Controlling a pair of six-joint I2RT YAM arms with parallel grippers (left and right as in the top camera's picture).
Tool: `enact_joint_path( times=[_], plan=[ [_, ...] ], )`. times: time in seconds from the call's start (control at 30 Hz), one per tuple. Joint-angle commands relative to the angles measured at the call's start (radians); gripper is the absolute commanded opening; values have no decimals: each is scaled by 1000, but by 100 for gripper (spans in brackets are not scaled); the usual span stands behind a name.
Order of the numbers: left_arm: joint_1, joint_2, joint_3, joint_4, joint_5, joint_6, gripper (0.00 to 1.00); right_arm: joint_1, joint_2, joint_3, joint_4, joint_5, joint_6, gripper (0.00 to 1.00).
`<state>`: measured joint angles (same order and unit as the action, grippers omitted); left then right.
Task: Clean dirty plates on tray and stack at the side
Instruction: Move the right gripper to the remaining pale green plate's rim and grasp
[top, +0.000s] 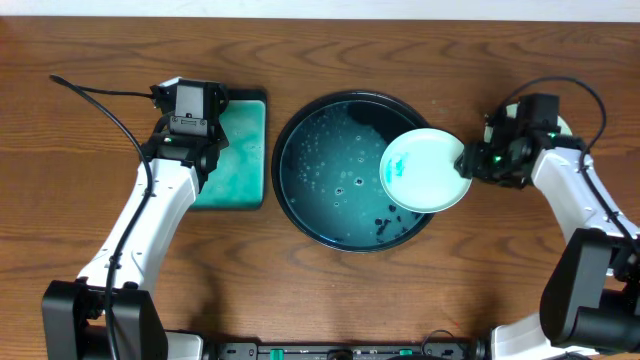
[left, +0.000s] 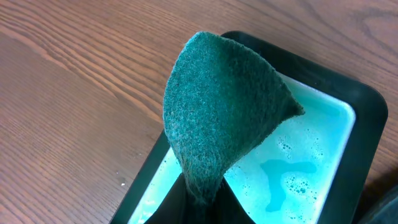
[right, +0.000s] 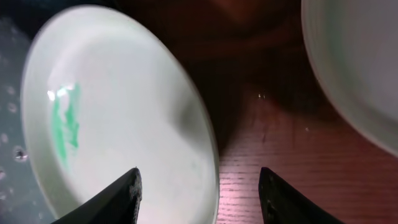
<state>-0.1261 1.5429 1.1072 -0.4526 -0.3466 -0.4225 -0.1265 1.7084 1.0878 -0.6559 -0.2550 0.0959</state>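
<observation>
A pale plate (top: 425, 170) with a small teal smear lies tilted over the right rim of the round black tray (top: 300, 200), whose floor is wet and teal. My right gripper (top: 468, 160) is at that plate's right edge. In the right wrist view the plate (right: 124, 112) has its rim between the jaws of my open right gripper (right: 199, 173), and neither finger touches it. Another plate (right: 354, 68) rests on the wood at the upper right. My left gripper (left: 200, 186) is shut on a green scouring pad (left: 224, 106) above the soapy rectangular tray.
The rectangular black-edged tray (top: 240, 170) of teal soapy water sits left of the round tray, under my left arm. Small dark specks lie on the round tray's floor near its front. Brown wood tabletop surrounds both trays.
</observation>
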Motion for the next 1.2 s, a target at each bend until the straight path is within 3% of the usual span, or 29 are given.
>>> enact_joint_path(
  times=[0.0, 0.2, 0.7, 0.8, 0.93, 1.17],
  plan=[
    [3, 6, -7, -3, -19, -14, 7, 14, 7, -40, 35, 42, 66, 58],
    [3, 6, -7, -3, -19, -14, 7, 16, 7, -69, 70, 45, 84, 50],
    [3, 6, -7, -3, -19, -14, 8, 58, 44, -71, 86, 45, 84, 47],
    [3, 6, -7, -3, -19, -14, 7, 59, 45, -71, 99, 45, 90, 35],
    [3, 6, -7, -3, -19, -14, 7, 59, 44, -71, 112, 44, 91, 2],
    [3, 6, -7, -3, -19, -14, 7, 63, 44, -50, 166, -84, 91, 1]
  ],
)
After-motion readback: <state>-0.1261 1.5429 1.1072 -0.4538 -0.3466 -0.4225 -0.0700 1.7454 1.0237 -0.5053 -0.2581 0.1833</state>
